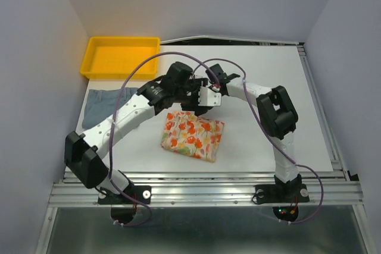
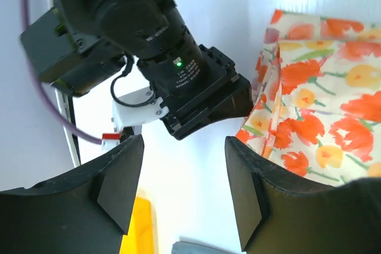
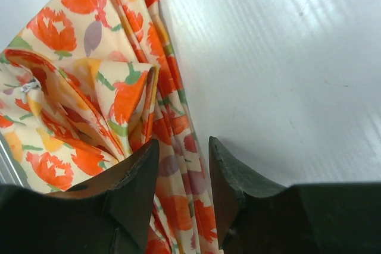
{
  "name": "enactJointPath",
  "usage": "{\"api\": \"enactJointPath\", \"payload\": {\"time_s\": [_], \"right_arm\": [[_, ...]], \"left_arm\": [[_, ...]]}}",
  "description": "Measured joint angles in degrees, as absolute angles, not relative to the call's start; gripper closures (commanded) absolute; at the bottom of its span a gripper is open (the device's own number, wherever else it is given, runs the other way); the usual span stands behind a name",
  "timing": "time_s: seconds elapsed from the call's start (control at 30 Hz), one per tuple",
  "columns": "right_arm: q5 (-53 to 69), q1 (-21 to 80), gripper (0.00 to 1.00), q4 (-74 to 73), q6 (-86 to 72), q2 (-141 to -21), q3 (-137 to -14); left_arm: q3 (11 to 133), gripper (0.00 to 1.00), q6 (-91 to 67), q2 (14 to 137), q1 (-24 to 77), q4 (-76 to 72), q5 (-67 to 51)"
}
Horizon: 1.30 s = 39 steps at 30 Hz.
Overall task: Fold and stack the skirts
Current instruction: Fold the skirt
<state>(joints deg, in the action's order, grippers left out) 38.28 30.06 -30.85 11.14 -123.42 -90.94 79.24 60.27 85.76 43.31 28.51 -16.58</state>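
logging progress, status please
Left gripper open, empty. Right gripper astride floral skirt edge, grip unclear. Blue skirt apart at left, partly under left arm.

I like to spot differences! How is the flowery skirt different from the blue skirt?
The flowery skirt is cream with orange and yellow flowers; the blue skirt is plain. The flowery skirt is folded small mid-table; the blue skirt lies at the left edge, partly under the left arm. Both are cloth, on the white table.
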Motion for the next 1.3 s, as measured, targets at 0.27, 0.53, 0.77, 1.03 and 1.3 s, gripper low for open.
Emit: {"api": "enactJointPath", "payload": {"time_s": [0.27,0.53,0.77,1.03,1.3], "right_arm": [[37.52,29.41,0.56,-31.44,10.15,-123.92,-97.27],[40.56,29.28,0.56,-32.62,9.41,-127.20,-98.21],[43.31,29.34,0.58,-34.13,9.45,-128.64,-98.19],[44.01,29.34,0.59,-34.09,9.69,-128.77,-96.95],[45.45,29.45,0.60,-33.85,10.11,-128.77,-95.85]], "left_arm": [[74.35,0.31,45.39,83.20,34.09,28.95,-23.03],[67.85,0.23,33.41,87.81,25.63,28.47,-28.56],[65.04,0.23,30.63,90.48,24.71,26.46,-32.97],[61.39,0.23,26.30,94.65,24.71,21.65,-33.47],[59.27,0.40,22.63,94.00,24.67,17.74,-30.09]]}}
